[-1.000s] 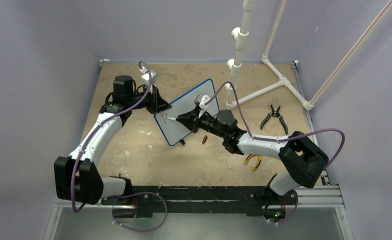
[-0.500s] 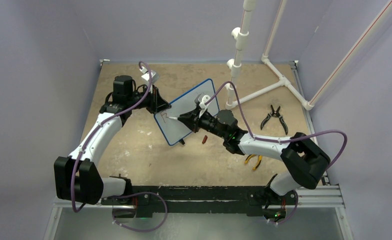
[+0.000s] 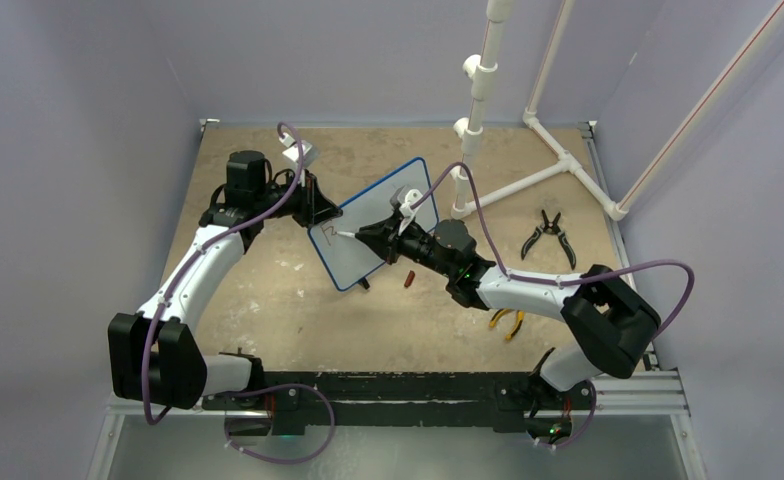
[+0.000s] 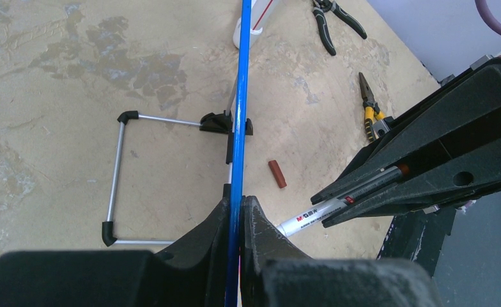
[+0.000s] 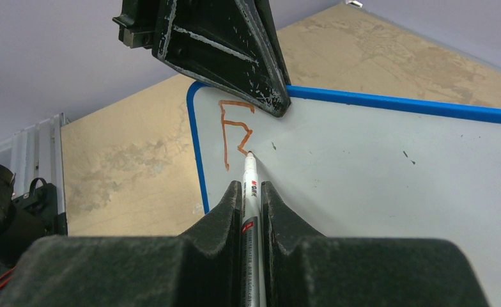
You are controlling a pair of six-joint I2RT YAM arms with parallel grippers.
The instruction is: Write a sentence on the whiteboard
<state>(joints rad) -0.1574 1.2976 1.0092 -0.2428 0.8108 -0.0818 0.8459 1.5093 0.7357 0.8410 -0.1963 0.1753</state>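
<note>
Top external view: the whiteboard (image 3: 373, 215) stands tilted at the centre of the frame on the tan surface (image 3: 268, 300), its long side running from lower left to upper right. The left gripper (image 3: 320, 210) is clamped on the board's upper left rim. The right gripper (image 3: 370, 237) is closed on a marker (image 3: 348, 236), whose tip meets the board face near its left end. Of the sentence (image 3: 330, 233), only a small red mark shows there. A red cap (image 3: 407, 278) lies on the surface just below the board. Black pliers (image 3: 548, 235) and yellow pliers (image 3: 508, 322) lie to the right, well apart from it. Left wrist view: the board appears edge-on as a blue line down the middle of the frame, with the left gripper's jaws pressed against both faces at bottom centre. A wire stand (image 4: 115, 179) extends from the board towards the left. The marker enters from the right, held in the right gripper. Right wrist view: the marker runs up the centre between the closed jaws, and its tip touches the board at the end of a part-written red letter at upper left. A short angled stroke runs from the letter's middle bar to the tip. Assessment: the task is at an early stage. The first letter is still in hand, and the rest of the board face is blank, so nearly the whole sentence remains to be written.
</note>
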